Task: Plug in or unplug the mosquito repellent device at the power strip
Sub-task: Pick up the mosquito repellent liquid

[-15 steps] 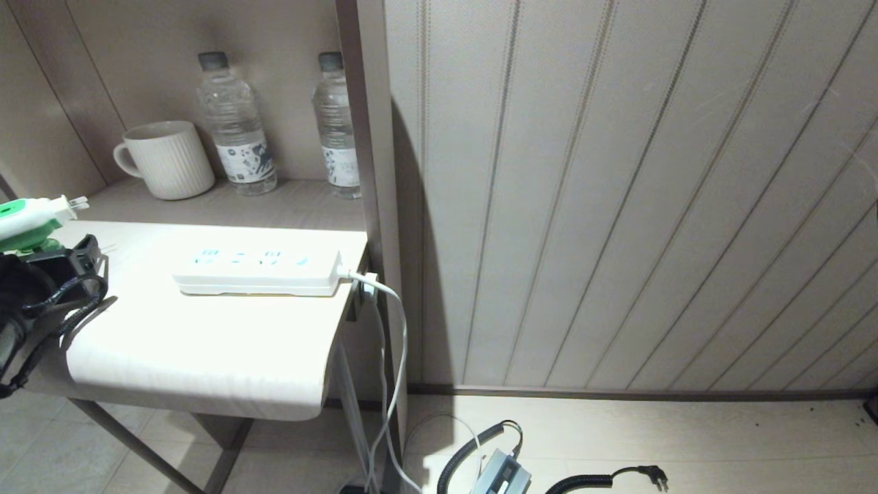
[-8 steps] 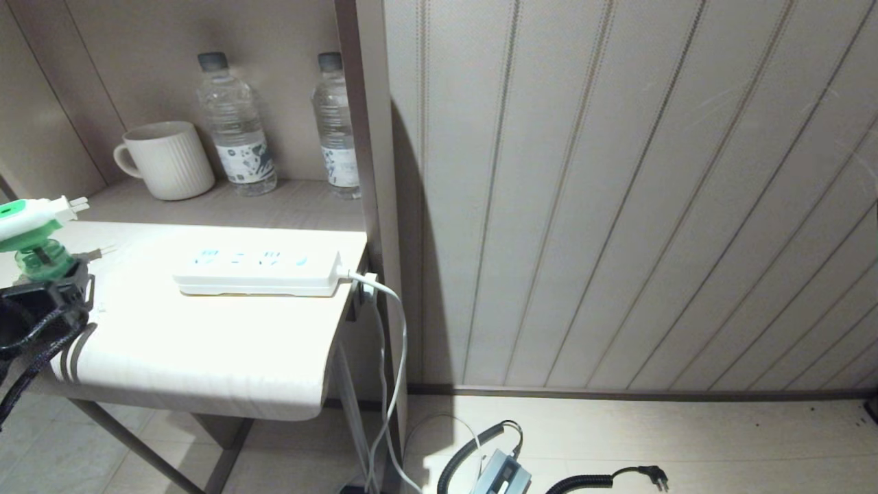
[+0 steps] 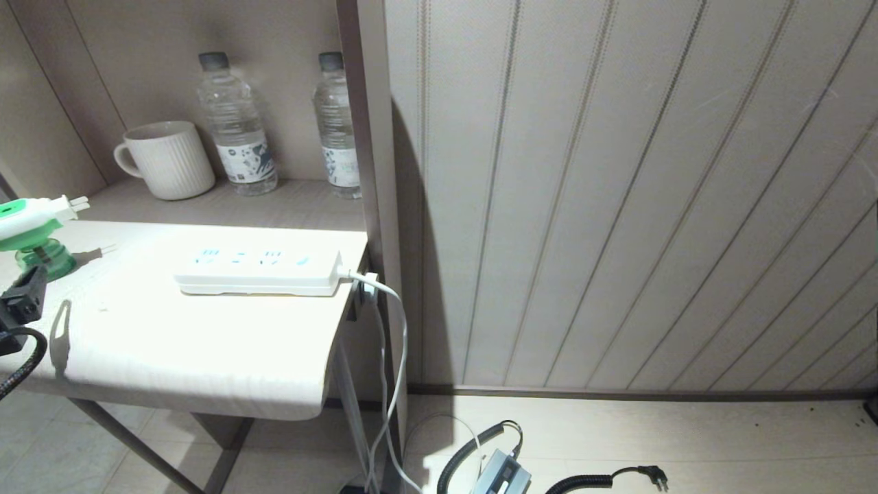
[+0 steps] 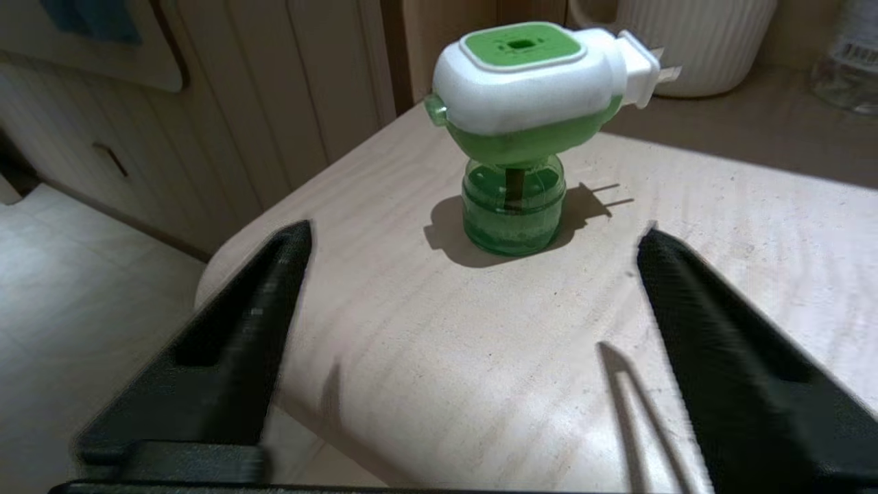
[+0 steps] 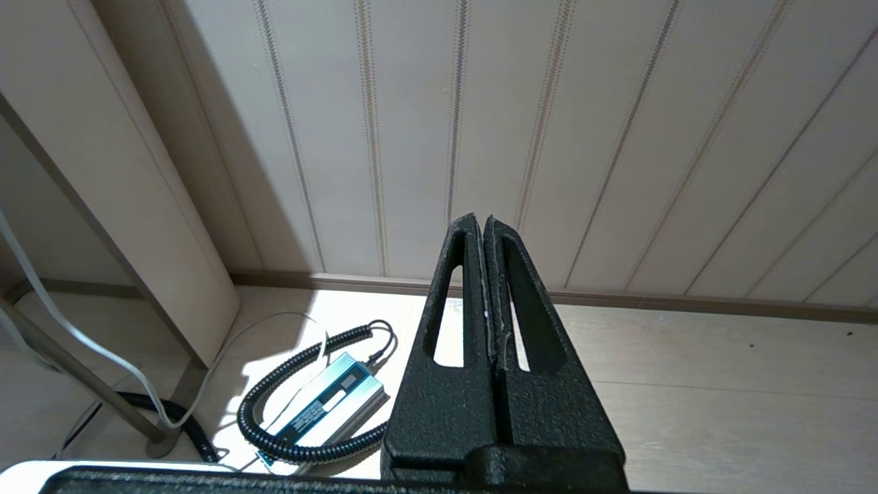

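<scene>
The mosquito repellent device [image 3: 31, 219] stands upright on its green bottle at the left end of the pale table [image 3: 206, 343]. It has a white-and-green head [image 4: 525, 89], and its metal prongs point toward the power strip. The white power strip [image 3: 257, 271] lies flat further right with nothing plugged into its blue sockets. My left gripper [image 4: 475, 233] is open wide and empty, a short way back from the device and touching nothing. One of its fingers [image 3: 24, 295] shows at the head view's left edge. My right gripper [image 5: 480, 219] is shut and parked over the floor.
A ribbed mug [image 3: 168, 159] and two water bottles [image 3: 236, 123] [image 3: 336, 120] stand on the shelf behind the table. The strip's white cord [image 3: 391, 322] hangs off the table's right end. A charger box with coiled black cable [image 3: 501, 470] lies on the floor by the panelled wall.
My left gripper has drawn back from the device's bottle and now sits mostly off the head view's left edge. The device stays standing on the table.
</scene>
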### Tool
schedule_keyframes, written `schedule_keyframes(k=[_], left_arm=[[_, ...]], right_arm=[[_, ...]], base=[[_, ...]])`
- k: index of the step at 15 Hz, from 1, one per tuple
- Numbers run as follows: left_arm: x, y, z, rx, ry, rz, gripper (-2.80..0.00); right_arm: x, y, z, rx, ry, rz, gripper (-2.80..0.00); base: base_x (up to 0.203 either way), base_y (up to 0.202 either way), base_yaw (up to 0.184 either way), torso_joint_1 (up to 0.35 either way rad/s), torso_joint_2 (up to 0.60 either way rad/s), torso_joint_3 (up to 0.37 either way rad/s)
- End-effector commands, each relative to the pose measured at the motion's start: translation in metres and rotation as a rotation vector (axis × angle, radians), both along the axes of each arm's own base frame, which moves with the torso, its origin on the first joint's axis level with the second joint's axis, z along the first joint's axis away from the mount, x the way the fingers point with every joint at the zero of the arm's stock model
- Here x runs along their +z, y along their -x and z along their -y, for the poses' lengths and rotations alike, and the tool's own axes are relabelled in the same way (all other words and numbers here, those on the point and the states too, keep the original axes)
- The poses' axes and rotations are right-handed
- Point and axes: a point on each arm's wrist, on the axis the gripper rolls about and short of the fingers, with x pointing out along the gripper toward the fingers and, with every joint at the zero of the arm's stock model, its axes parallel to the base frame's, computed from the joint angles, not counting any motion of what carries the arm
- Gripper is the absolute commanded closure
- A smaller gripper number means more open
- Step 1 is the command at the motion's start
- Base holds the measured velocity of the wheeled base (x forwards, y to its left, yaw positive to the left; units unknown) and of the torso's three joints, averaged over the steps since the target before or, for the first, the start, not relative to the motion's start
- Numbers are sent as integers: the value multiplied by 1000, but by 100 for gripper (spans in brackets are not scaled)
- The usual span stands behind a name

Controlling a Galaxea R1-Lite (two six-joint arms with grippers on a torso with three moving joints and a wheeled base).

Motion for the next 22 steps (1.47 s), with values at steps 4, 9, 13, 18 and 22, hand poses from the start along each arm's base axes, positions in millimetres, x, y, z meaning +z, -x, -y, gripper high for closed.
schedule_keyframes(k=[4, 9, 13, 18, 22], left_arm=[[18, 37, 5, -11, -7, 54, 0], [19, 63, 8, -11, -8, 64, 0], [40, 71, 9, -8, 22, -98, 0], [101, 74, 11, -83, 141, -434, 0], [107, 16, 8, -142, 200, -656, 0]], right_arm=[[0, 0, 0, 1, 0, 0, 0], [0, 0, 0, 1, -2, 0, 0], [0, 0, 0, 1, 0, 0, 0], [0, 0, 0, 1, -3, 0, 0], [0, 0, 0, -1, -6, 0, 0]], base=[[0, 0, 0, 0, 0, 0], [0, 0, 0, 0, 0, 0], [0, 0, 0, 0, 0, 0], [0, 0, 0, 0, 0, 0], [0, 0, 0, 0, 0, 0]])
